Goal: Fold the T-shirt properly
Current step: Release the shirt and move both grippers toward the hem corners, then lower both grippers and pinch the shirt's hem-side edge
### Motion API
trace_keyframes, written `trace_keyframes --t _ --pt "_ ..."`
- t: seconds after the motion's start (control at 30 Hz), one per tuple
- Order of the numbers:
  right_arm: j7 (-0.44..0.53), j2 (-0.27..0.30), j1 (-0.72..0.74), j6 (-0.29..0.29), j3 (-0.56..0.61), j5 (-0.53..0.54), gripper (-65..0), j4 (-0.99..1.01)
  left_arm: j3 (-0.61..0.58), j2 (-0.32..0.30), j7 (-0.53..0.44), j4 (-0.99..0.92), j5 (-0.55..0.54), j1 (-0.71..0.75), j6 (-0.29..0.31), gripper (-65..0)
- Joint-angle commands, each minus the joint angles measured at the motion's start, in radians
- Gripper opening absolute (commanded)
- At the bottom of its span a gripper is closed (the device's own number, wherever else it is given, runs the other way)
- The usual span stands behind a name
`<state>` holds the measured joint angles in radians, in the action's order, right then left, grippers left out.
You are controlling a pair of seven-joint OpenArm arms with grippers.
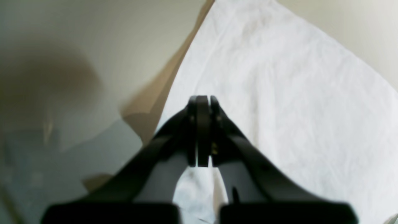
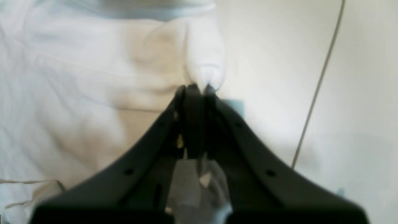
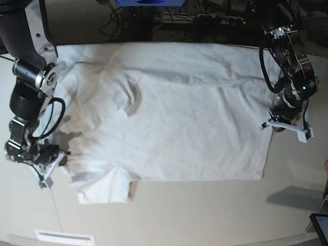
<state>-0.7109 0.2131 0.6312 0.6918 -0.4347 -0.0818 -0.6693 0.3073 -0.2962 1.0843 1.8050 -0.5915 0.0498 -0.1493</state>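
The T-shirt (image 3: pixel 169 113) lies spread flat across the middle of the base view, on the off-white tabletop (image 3: pixel 205 215), its neck toward the left of the frame and its bottom hem running down the right side. My right gripper (image 3: pixel 51 154) sits at the lower left of that view, at the shirt's edge by the lower sleeve. In the right wrist view my jaws are pressed together in the middle of the frame, and a small peak of white cloth (image 2: pixel 205 67) rises just above their tips; I seem to be pinching that fold of the shirt between my fingers, though the blur keeps me from seeing how much cloth is caught. To the right of my jaws there is bare tabletop and a thin seam (image 2: pixel 320 81) running from the upper right down toward the lower middle. My left gripper (image 3: pixel 277 122) is at the right of the base view, at the hem edge of the shirt. In the left wrist view its jaws are closed tight together in the centre, over the left border of the cloth; white fabric fills the right half of the frame and also shows between the finger arms at the bottom. I cannot tell whether those fingers grip any cloth.
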Motion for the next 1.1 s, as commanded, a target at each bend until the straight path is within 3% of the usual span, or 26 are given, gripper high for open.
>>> trace_keyframes --t 0.0,0.23,0.33,0.4,0.57,0.77,0.83,1.07 --pt "0.018 0.015 0.034 0.006 0.0 0.012 -64.6 -0.013 0.003 -0.022 -0.014 0.005 -0.003 -0.021 0.004 -65.0" --pt "0.021 0.052 0.02 0.006 0.0 0.01 -64.9 -0.013 -0.006 -0.047 -0.016 -0.165 -0.003 -0.107 0.006 -57.6" --pt "0.023 0.082 0.014 0.006 0.0 0.01 -64.9 -0.013 0.0 -0.051 -0.02 -0.184 -0.003 -0.13 0.053 -57.6" --pt "0.033 0.085 0.008 0.006 0.0 0.01 -64.9 -0.013 -0.004 -0.053 -0.069 -0.19 -0.003 -0.138 0.095 -57.6" --pt "0.05 0.113 -0.009 0.006 0.0 0.009 -64.9 -0.013 -0.017 -0.051 -0.229 -0.268 -0.003 -0.161 0.104 -57.4" --pt "0.049 0.111 -0.017 0.006 0.0 0.009 -64.9 -0.013 -0.21 -0.091 -0.336 -0.503 0.077 -0.302 0.104 -55.8" --pt "0.049 0.11 -0.029 0.006 0.0 0.009 -64.9 -0.013 -0.251 -0.088 -0.375 -0.586 0.106 -0.354 0.104 -49.7" --pt "0.049 0.11 -0.046 0.006 0.0 0.009 -64.9 -0.013 -0.259 -0.076 -0.428 -0.796 0.112 -0.505 0.104 -17.6"
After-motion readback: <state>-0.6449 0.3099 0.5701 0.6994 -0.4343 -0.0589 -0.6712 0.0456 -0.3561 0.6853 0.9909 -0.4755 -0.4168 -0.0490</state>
